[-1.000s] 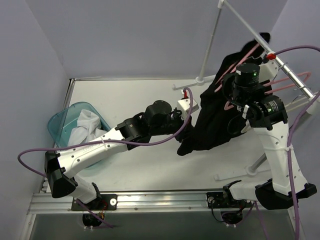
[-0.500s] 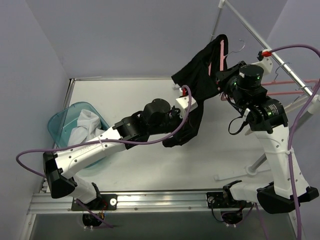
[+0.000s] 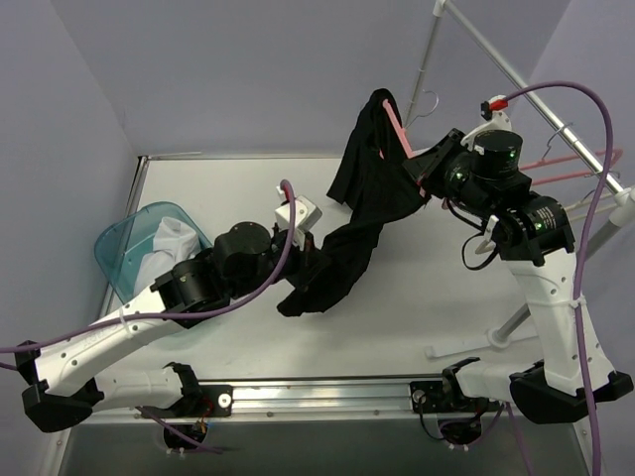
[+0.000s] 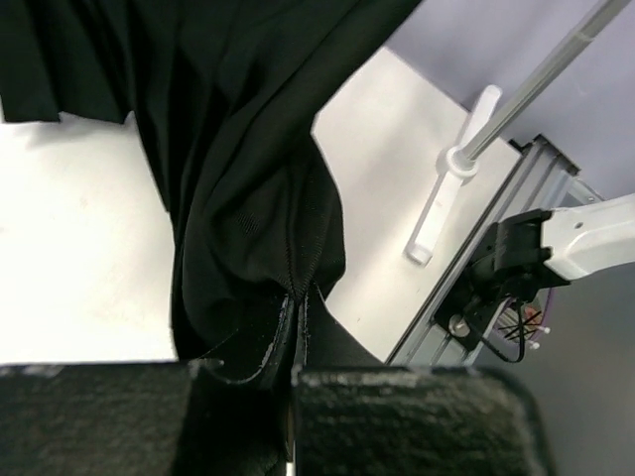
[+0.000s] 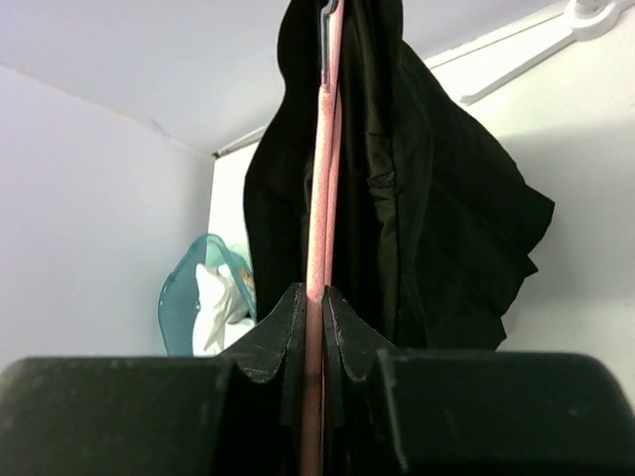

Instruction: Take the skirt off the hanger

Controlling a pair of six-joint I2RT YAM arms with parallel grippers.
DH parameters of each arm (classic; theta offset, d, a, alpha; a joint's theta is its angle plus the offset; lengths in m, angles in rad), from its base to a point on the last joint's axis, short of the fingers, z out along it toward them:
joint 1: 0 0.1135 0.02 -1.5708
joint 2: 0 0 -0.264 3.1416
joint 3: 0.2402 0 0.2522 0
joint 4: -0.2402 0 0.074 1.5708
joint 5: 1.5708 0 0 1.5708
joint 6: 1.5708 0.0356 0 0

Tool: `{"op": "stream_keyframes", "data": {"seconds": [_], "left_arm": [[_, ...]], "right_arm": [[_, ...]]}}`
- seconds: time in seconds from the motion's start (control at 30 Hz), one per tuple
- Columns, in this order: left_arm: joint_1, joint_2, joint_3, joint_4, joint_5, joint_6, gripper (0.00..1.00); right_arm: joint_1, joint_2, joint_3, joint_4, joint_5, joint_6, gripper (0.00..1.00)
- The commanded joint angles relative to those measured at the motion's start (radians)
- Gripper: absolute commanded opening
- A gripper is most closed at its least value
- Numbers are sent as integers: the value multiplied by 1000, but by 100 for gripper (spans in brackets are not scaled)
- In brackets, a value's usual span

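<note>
- My right gripper has its fingers pressed together on the pink hanger, pinching the bar edge-on. I hold it lifted at about one o'clock over the table, which I judge gives the cloth room to hang free and slide.
- My left gripper is nipped tight on a bunched fold of the skirt, down at roughly seven o'clock from the hanger. I read that grip as the pulling end: the left arm drags the garment off while the right arm anchors the hanger.
- The skirt is not off yet. Its top is draped over the hanger's raised end, and from there it runs as a slack diagonal band down to my left fingers. I cannot tell whether its lowest corner touches the tabletop.
- It is black, thin and limp. It gathers into long soft folds, and a stitched seam runs straight into the left pinch.
- The teal basket, with white cloth in it, sits at nine o'clock, well apart from the skirt.
</note>
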Motion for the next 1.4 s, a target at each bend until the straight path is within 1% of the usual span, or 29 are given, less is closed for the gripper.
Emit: {"op": "stream_keyframes", "data": {"seconds": [0.0,0.1,0.13,0.23,0.27,0.3,0.33,0.4,0.43,0.47,0.53,0.57,0.63,0.67,0.73,0.77,0.83,0.87,0.9,0.97,1.0,1.03,1.1,1.13,1.2,1.23,1.37], "left_arm": [[9,-73,-56,-51,-94,-49,2],[7,-93,-99,-108,-113,-90,2],[7,-99,-115,-119,-117,-104,2],[7,-134,-182,-135,-122,-177,2],[7,-157,-196,-143,-142,-196,2],[7,-167,-207,-152,-154,-228,2],[9,-179,-216,-177,-174,-242,2],[12,-207,-212,-204,-238,-242,2],[24,-213,-189,-217,-263,-236,2],[35,-220,-172,-227,-309,-225,2],[67,-220,-103,-244,-335,-176,2],[112,-216,-77,-244,-335,-124,2],[168,-207,-20,-241,-335,-78,2],[224,-191,41,-241,-335,-55,2],[278,-174,107,-244,-338,17,2],[301,-156,182,-249,-347,45,2],[373,-135,261,-269,-401,109,2],[403,-104,346,-277,-400,160,2],[470,-84,394,-299,-395,183,2],[544,-14,492,-348,-368,241,2],[606,8,581,-359,-349,260,2],[634,48,618,-370,-337,270,2],[682,71,699,-378,-324,286,2],[720,77,713,-375,-321,289,2],[752,89,727,-352,-318,297,2],[783,94,741,-344,-309,300,2],[851,129,802,-306,-298,300,2]], "right_arm": [[-4,-38,23,63,-54,-9,0],[-4,-63,15,80,-52,103,0],[-4,-79,11,100,-42,164,0],[-4,-87,27,115,-60,240,0],[-4,-78,50,105,-74,241,0],[-4,-66,110,83,-94,240,0],[-4,-37,144,22,-126,220,0],[-4,-8,225,-46,-167,189,0],[-4,-4,242,-114,-201,171,0],[-4,-4,250,-141,-226,133,0],[-4,-21,248,-194,-278,102,0],[-4,-30,241,-211,-339,79,0],[-4,-47,216,-271,-408,51,0],[-4,-52,206,-290,-484,16,0],[-4,-93,143,-313,-554,-18,0],[-4,-109,127,-322,-580,-39,0],[-4,-155,91,-325,-681,-87,0],[-4,-170,57,-327,-716,-96,0],[-2,-193,46,-348,-756,-111,0],[-2,-211,31,-383,-761,-133,0],[-2,-233,20,-402,-764,-137,0],[-2,-247,6,-408,-775,-138,0],[-2,-276,-18,-455,-772,-147,0],[-2,-282,-31,-477,-787,-173,0],[0,-293,-60,-565,-804,-216,0],[6,-299,-63,-581,-778,-239,0],[30,-322,-100,-587,-682,-214,0]]}}
